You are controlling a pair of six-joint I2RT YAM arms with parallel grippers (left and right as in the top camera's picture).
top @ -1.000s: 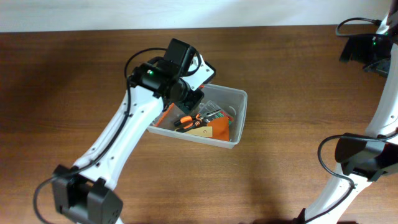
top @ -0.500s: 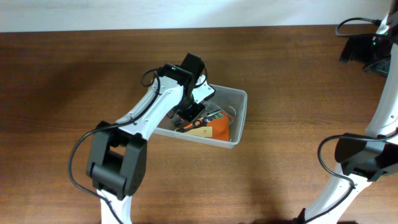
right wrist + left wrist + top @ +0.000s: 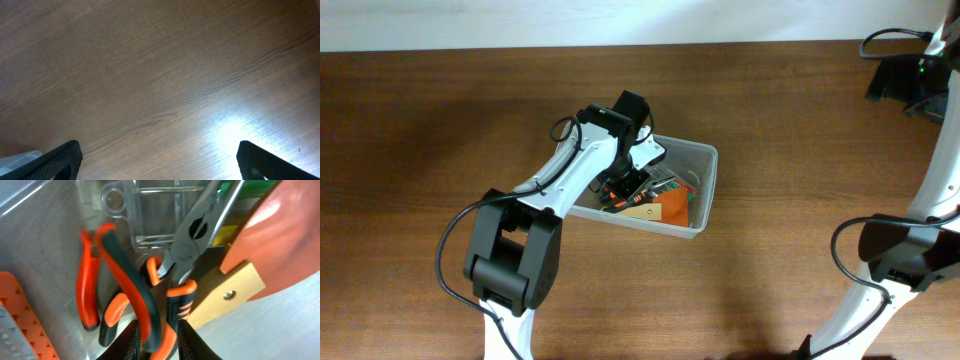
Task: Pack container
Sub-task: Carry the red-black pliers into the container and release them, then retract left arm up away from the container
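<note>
A clear plastic container (image 3: pixel 706 152) stands mid-table and holds several tools. My left gripper (image 3: pixel 623 187) reaches down into it, and its fingers (image 3: pixel 157 342) are opening around the handles of orange-and-black pliers (image 3: pixel 177 295), whose metal nose points up over a clear plastic packet (image 3: pixel 150 215). A second orange-and-black hand tool (image 3: pixel 95 275) lies beside them on the container floor. An orange scraper with a wooden handle (image 3: pixel 240 287) lies to the right. My right gripper (image 3: pixel 160 162) is open and empty above bare table, far from the container.
An orange ribbed piece (image 3: pixel 20 315) lies at the container's left wall. The right arm (image 3: pixel 912 82) sits at the table's far right corner. Brown wooden table (image 3: pixel 800 280) surrounds the container.
The left arm has swung its wrist over and lowered into the container with the pliers; since half a second ago it has barely moved. The right arm has not moved.
</note>
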